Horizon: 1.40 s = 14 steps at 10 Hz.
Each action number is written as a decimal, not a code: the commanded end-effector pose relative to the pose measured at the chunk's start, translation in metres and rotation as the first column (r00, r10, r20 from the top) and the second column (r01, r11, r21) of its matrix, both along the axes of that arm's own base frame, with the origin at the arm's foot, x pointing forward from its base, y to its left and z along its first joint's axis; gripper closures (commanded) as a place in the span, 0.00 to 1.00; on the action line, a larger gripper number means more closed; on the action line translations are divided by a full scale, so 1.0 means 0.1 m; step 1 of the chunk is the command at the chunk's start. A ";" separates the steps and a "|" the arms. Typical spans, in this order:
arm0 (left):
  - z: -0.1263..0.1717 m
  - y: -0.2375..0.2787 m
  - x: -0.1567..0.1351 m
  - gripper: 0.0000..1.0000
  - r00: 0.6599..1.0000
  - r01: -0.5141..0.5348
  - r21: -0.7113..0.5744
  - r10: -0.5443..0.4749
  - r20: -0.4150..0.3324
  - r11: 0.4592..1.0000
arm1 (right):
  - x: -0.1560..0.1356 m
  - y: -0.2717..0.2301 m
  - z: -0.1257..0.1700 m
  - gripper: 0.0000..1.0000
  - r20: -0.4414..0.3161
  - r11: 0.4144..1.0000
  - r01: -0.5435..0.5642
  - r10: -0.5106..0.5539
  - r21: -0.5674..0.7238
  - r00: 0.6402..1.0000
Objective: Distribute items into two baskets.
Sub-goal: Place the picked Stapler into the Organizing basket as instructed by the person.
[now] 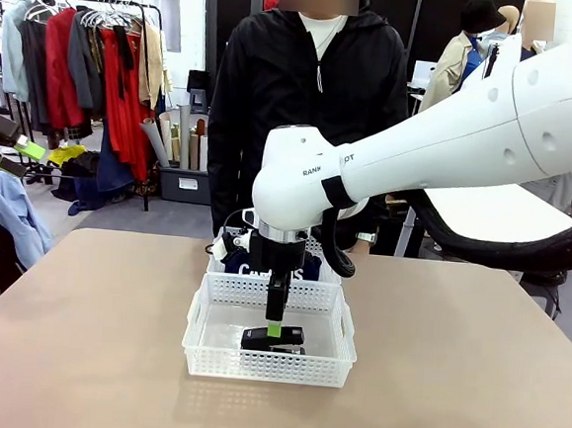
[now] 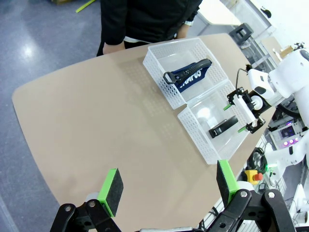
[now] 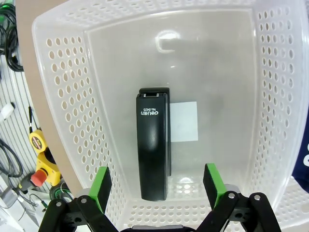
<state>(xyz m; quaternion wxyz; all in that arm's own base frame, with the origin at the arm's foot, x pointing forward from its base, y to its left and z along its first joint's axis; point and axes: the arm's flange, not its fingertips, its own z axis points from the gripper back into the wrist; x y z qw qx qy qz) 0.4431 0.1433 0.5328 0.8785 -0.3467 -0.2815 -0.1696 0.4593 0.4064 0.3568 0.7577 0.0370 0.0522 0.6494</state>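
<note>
Two white baskets sit end to end, touching, on the tan table (image 1: 77,356). The near basket (image 1: 197,341) holds the black stapler (image 1: 274,340), which lies flat on its floor; the far basket (image 1: 219,260), closer to the person (image 1: 305,97), holds the navy pouch (image 2: 189,76). The right gripper (image 1: 273,324) hangs inside the near basket just above the stapler, and the right wrist view shows its green pads (image 3: 101,186) spread wide to either side of the stapler's end, apart from it. That view also brings out what the others cannot: white print on the stapler's top and a pale rectangular label (image 3: 183,122) on the basket floor beside it. In the front view the arm hides the middle of the pouch, so only its two ends show there. The left wrist view, from high above, gives both baskets whole and the pouch's "CAMPUS" lettering, though whether the pouch leans on a wall is hard to tell. The left gripper (image 2: 167,189) is well clear of the baskets, its fingers wide apart with nothing between them.
</note>
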 end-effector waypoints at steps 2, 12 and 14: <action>0.01 -0.01 0.00 0.00 1.000 -0.005 -0.016 0.005 -0.002 1.000 | 0.00 0.00 0.02 0.00 0.004 1.000 0.003 -0.003 0.001 1.000; 0.01 -0.01 0.00 0.00 1.000 -0.005 -0.016 0.005 -0.002 1.000 | 0.21 -1.06 1.39 0.00 0.099 0.940 0.226 -0.258 0.256 0.961; 0.01 -0.01 0.00 0.00 1.000 -0.005 -0.016 0.005 -0.002 1.000 | 0.25 -1.79 1.87 0.00 0.105 0.884 0.336 -0.387 0.326 0.916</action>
